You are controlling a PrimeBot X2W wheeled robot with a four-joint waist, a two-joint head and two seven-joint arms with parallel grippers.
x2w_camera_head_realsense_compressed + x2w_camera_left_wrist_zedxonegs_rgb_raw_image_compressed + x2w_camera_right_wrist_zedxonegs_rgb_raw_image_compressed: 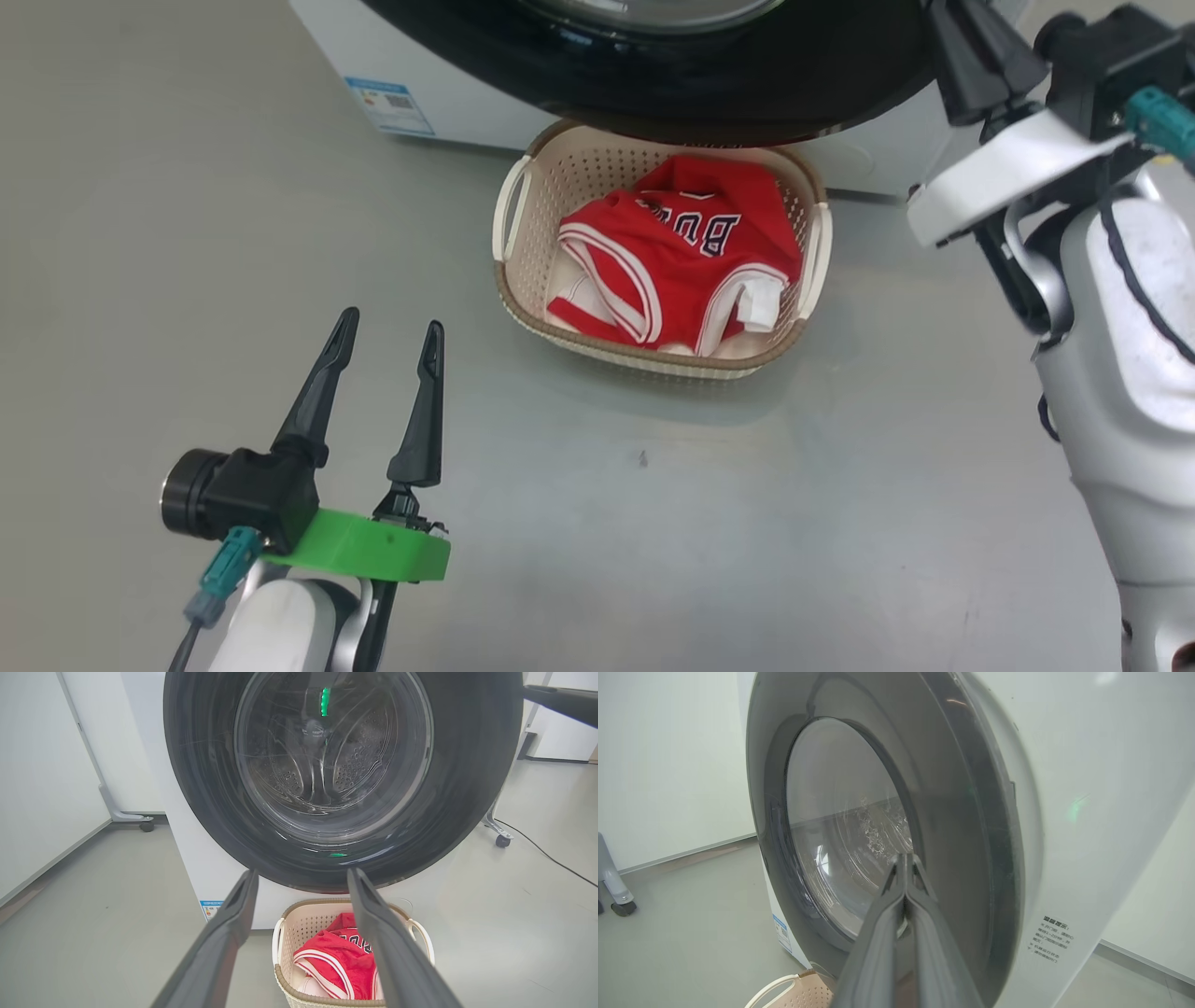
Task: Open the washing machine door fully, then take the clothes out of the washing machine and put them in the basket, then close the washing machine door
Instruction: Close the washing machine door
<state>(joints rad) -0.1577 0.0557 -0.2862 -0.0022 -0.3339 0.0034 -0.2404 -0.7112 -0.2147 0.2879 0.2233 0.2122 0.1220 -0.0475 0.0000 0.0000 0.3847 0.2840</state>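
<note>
The white washing machine (448, 103) stands at the top of the head view, its black washing machine door (747, 84) lying against its front. Through the glass (327, 751) I see the steel drum. On the floor just before it sits the cream basket (523, 280), holding the red clothes (672, 271), a jersey with white trim. My left gripper (392, 322) hangs open and holds nothing, left of and nearer than the basket (299, 914). My right gripper (906, 858) is shut, holding nothing, its tips at the door (952, 812); whether they touch it I cannot tell.
Grey floor spreads around the basket. Wheeled stand legs (147, 823) (502, 840) stand beside the machine on both sides, and a dark cable (546, 854) runs over the floor at the right. My right arm (1120, 308) rises along the right edge of the head view.
</note>
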